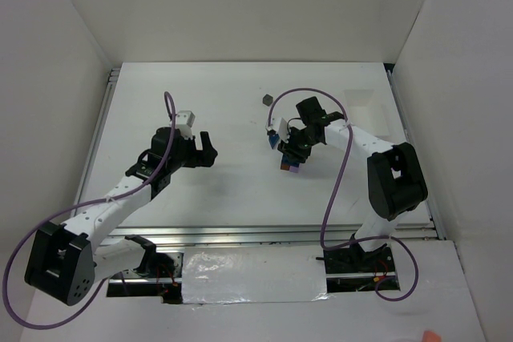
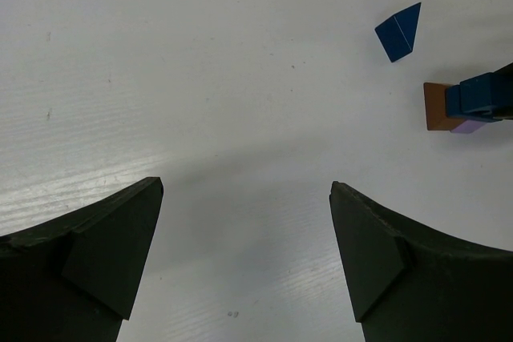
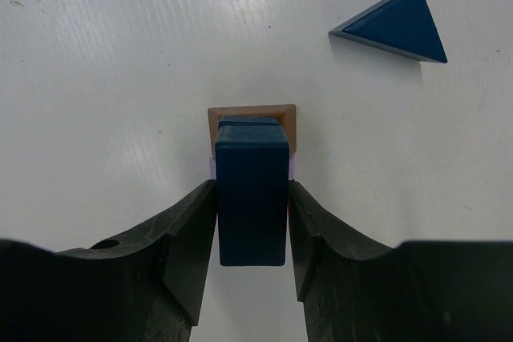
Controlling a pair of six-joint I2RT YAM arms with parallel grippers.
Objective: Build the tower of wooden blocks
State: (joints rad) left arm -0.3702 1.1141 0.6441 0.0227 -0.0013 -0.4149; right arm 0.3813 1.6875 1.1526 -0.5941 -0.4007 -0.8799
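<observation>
The wood block tower [image 3: 290, 122] stands mid-table, a brown-orange block beside a lavender block [image 3: 212, 168], with a dark blue block [image 3: 252, 214] on top. My right gripper [image 3: 252, 188] is shut on that blue block, one finger against each side. In the top view the tower [image 1: 286, 166] sits just under the right gripper [image 1: 290, 153]. A loose blue triangular block [image 3: 397, 26] lies on the table beyond it, and a grey block [image 1: 266, 99] lies farther back. My left gripper [image 2: 247, 190] hangs wide open over bare table, holding nothing; from it the tower [image 2: 439, 106] shows at the right edge.
The blue triangular block [image 2: 398, 31] also shows in the left wrist view, above the tower. White walls enclose the table on three sides. The left gripper [image 1: 207, 148] is well left of the tower, with bare table between them.
</observation>
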